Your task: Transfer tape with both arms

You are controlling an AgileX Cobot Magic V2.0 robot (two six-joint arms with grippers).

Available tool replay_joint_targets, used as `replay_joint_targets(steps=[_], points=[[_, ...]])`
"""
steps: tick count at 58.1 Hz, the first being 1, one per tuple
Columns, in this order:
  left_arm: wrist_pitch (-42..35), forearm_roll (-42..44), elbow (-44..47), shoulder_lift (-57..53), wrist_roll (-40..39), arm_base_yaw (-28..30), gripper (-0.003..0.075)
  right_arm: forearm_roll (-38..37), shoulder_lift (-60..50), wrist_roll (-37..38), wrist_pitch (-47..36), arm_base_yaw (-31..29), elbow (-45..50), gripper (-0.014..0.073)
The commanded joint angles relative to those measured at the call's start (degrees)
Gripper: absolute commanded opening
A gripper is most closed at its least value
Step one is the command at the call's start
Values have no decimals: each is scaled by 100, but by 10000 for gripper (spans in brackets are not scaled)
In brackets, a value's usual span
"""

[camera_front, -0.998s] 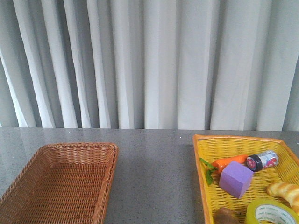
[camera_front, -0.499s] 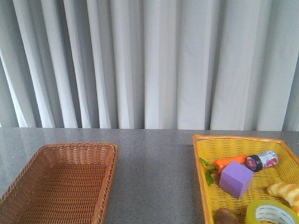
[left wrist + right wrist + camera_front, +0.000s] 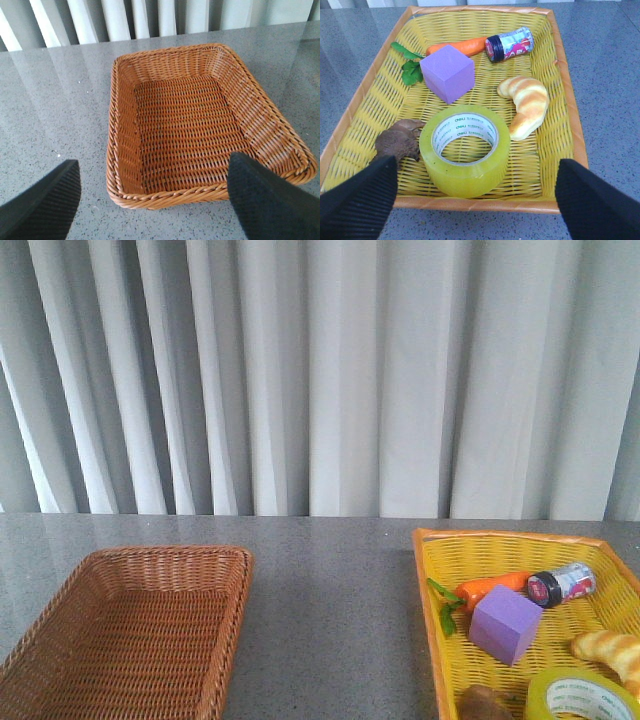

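The tape (image 3: 465,150), a wide yellow-green roll with a white printed core, lies flat in the yellow basket (image 3: 570,130) near its front rim; it also shows at the bottom right of the front view (image 3: 580,695). My right gripper (image 3: 477,200) is open and empty, its fingers wide apart just outside the basket's near rim, short of the tape. My left gripper (image 3: 155,200) is open and empty, hovering at the near rim of the brown wicker basket (image 3: 120,150). Neither gripper shows in the front view.
The yellow basket (image 3: 430,580) also holds a purple cube (image 3: 447,72), a carrot (image 3: 457,47), a small jar (image 3: 510,43), a croissant (image 3: 527,105) and a brown lump (image 3: 397,140). The brown basket (image 3: 225,640) is empty. Grey table, curtain behind.
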Motion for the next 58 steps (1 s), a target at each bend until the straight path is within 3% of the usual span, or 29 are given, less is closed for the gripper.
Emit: replay_joint_targets(steps=[1, 11, 18, 58], points=[[-463, -6, -189, 38, 9, -22, 588, -32, 418, -65, 171, -31, -567, 584], [-463, -6, -189, 38, 9, -22, 588, -73, 1474, -59, 1167, -31, -1349, 548], [-463, -6, -189, 38, 9, -22, 588, -585, 2334, 389, 1713, -31, -1943, 535], [-463, -6, -189, 38, 9, -22, 588, -703, 5578, 227, 3248, -31, -4327, 443]])
